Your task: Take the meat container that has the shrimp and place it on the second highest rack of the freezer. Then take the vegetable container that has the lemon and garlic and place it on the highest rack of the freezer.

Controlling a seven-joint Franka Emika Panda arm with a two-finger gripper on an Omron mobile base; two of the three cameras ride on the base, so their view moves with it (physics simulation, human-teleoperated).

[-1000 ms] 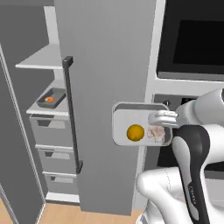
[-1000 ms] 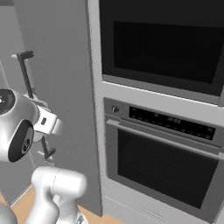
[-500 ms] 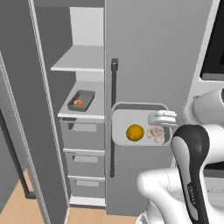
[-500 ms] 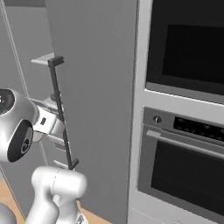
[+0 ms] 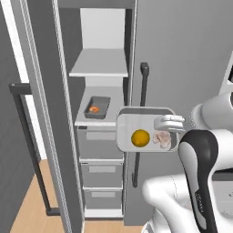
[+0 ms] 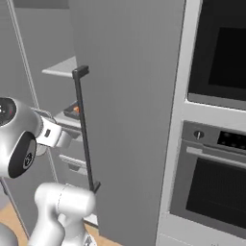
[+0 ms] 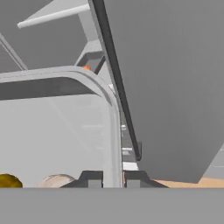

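Partly hidden gripper [image 5: 169, 124] clamping vegetable container [image 5: 136, 125], garlic [image 5: 161, 139] half-covered

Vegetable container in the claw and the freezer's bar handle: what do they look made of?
The vegetable container looks like pale, smooth plastic or enamelled metal: uniform light grey, rounded raised rim, soft sheen; which one is uncertain. The bar handle looks like dark matte metal or painted plastic: a flat charcoal square-edged bar without highlights. The claw pinches the container's rim.
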